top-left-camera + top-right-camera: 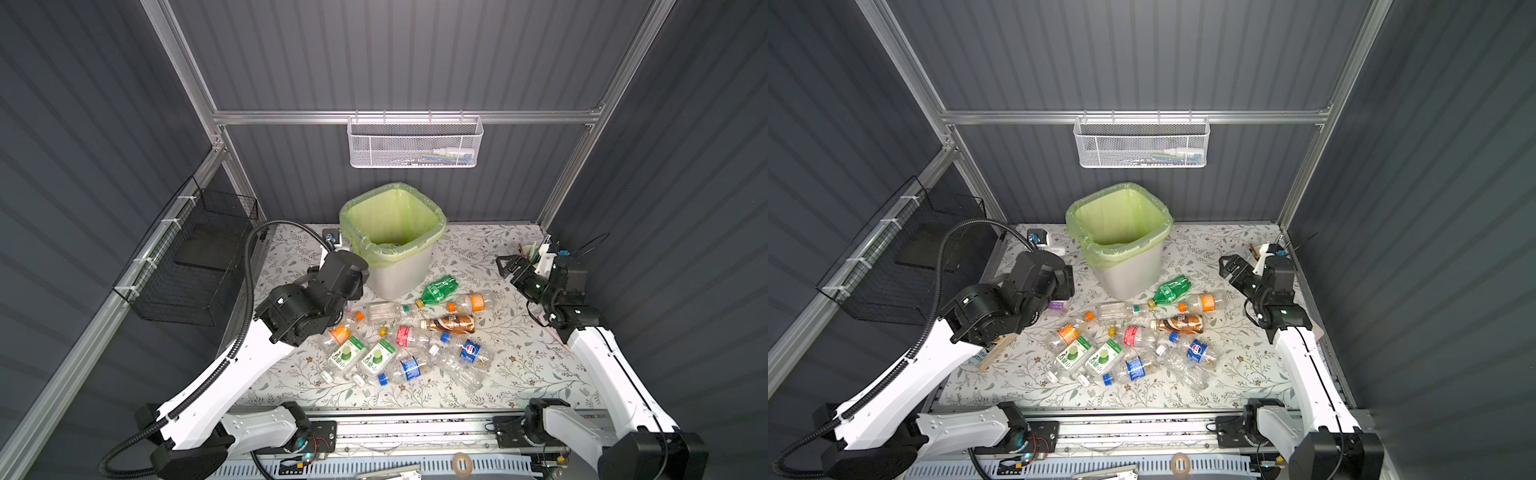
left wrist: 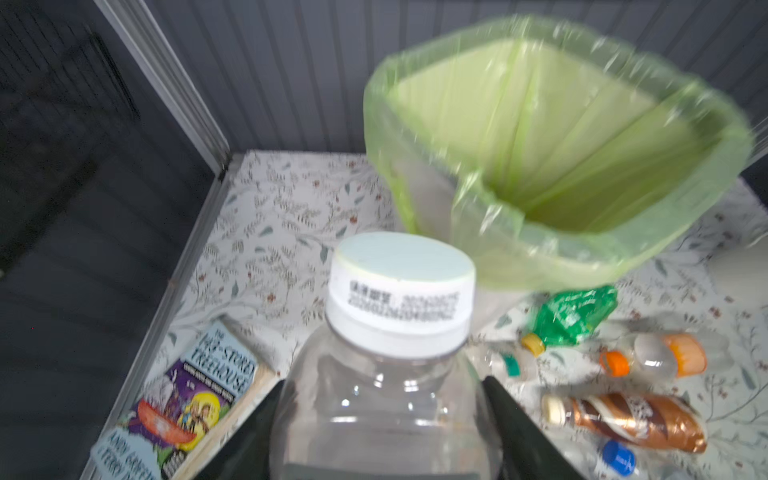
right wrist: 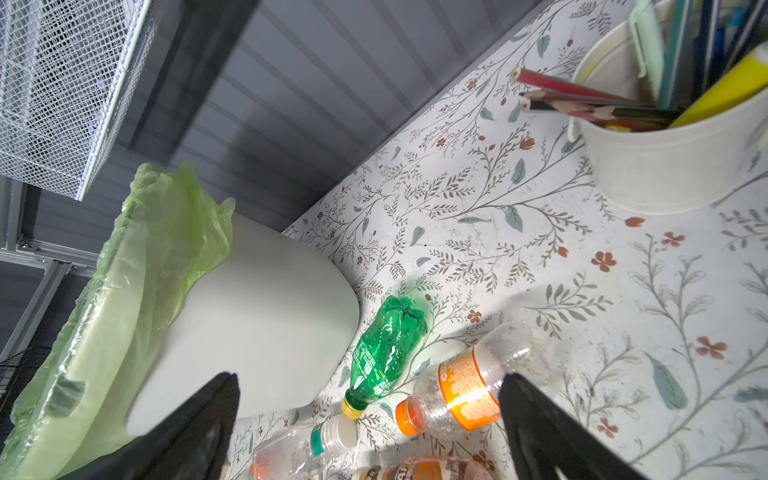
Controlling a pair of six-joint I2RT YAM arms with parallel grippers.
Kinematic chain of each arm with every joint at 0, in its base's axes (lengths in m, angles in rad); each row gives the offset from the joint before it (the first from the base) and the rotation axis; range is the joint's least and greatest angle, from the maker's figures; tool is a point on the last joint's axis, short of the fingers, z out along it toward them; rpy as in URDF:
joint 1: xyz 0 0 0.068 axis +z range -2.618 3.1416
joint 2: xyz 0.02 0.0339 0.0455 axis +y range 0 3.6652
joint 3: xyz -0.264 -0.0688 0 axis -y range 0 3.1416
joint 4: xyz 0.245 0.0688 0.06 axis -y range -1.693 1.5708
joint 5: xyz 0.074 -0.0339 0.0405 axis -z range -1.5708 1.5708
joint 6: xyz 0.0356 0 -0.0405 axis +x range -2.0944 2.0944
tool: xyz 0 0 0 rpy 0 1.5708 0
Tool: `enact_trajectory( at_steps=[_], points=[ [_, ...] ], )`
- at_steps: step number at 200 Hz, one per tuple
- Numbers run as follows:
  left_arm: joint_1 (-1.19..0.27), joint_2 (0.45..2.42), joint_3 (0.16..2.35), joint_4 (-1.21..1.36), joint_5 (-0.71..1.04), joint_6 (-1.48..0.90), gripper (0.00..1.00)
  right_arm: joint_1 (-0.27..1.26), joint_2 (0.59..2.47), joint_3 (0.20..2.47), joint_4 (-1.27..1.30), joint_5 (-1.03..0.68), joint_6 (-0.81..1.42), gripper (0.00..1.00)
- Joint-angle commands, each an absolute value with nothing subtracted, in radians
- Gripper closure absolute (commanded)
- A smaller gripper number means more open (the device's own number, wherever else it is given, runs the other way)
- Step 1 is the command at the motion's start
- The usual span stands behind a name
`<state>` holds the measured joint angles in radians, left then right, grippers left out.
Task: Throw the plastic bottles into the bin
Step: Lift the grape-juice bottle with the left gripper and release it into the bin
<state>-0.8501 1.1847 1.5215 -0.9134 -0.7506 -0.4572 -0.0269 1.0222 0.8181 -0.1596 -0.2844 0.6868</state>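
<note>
Clear bottle: grips it in left gripper, cap toward bin, seemingly just short; right gripper wide, farther.

bin: pale grey, green-bagged, upright | plastic bottles: lying clustered on table before it (one clear white-capped bottle held aloft)

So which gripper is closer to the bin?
Left. The left gripper, holding a bottle, is close beside the bin, at its left side in both top views. The right gripper, open, is well off to the bin's right.
</note>
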Motion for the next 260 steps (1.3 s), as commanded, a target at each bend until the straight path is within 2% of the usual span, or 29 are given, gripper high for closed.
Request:
enact_trajectory(
  at_steps=[1, 59, 70, 98, 119, 133, 144, 174, 222, 260],
  points=[
    [-0.853, 1.226, 1.61, -0.74, -0.821, -0.243, 0.43, -0.037, 0.99, 0.803, -0.192, -0.266, 0.662, 0.01],
    [-0.837, 1.374, 1.731, -0.401, -0.734, 0.007, 0.43, -0.053, 0.923, 0.799, -0.227, -0.241, 0.653, 0.01],
    [-0.793, 1.443, 1.785, -0.408, -0.653, -0.005, 0.42, -0.055, 0.917, 0.8, -0.23, -0.245, 0.651, 0.01],
    [-0.6, 1.674, 2.008, -0.556, -0.306, -0.163, 0.38, -0.055, 0.916, 0.805, -0.25, -0.263, 0.632, 0.01],
    [-0.574, 1.853, 2.273, -0.774, -0.244, -0.184, 0.16, -0.057, 0.9, 0.809, -0.306, -0.239, 0.601, 0.01],
    [-0.574, 1.896, 2.387, -0.842, -0.223, -0.182, 0.01, -0.061, 0.88, 0.803, -0.331, -0.221, 0.59, 0.01],
    [-0.575, 1.841, 2.33, -0.764, -0.208, -0.174, 0.0, -0.062, 0.867, 0.793, -0.341, -0.21, 0.588, 0.01],
    [-0.575, 1.585, 1.927, -0.409, -0.173, -0.186, 0.0, -0.063, 0.867, 0.77, -0.343, -0.22, 0.608, 0.01],
    [-0.575, 1.425, 1.67, -0.356, -0.276, -0.179, 0.0, -0.057, 0.939, 0.769, -0.34, -0.264, 0.685, 0.01],
    [-0.573, 1.325, 1.492, -0.37, -0.442, -0.18, 0.0, -0.012, 1.024, 0.741, -0.315, -0.251, 0.771, 0.02]
  ],
)
